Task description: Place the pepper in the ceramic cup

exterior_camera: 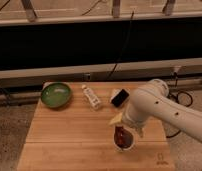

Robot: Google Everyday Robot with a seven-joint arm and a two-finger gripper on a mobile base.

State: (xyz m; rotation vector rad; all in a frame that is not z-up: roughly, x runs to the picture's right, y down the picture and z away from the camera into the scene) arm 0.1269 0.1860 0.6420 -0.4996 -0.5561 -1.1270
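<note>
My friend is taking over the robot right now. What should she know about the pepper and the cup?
Gripper: low at the front right of the wooden table, right above the ceramic cup.
Pepper: dark red, sitting in the mouth of the cup, right under the gripper. It has been let go of.
Green bowl, a small bottle and a black and white packet sit farther back, not involved.
Done: pepper brought to the cup.
Left: lift the arm away.

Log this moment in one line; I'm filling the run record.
gripper: over small white ceramic cup | dark red-brown glossy pepper: in cup mouth | green bowl: far-left, untouched
</note>
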